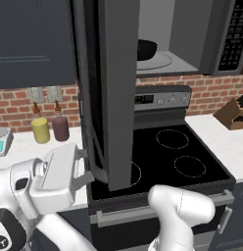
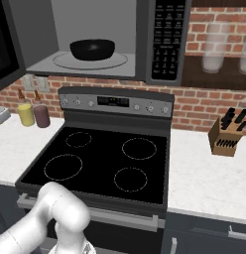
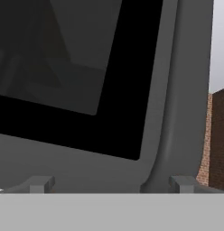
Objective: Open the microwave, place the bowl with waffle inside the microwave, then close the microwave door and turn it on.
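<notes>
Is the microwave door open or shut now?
Open. The microwave door swings out edge-on, and the bowl on the turntable inside the microwave is exposed.

Microwave door (image 1: pixel 116 93) swung open; bowl (image 1: pixel 145 49) inside, possibly on turntable.

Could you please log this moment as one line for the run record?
shallow black bowl: on turntable in dark grey microwave | wide grey microwave door: open | end effector: open, at door's outer face
</notes>
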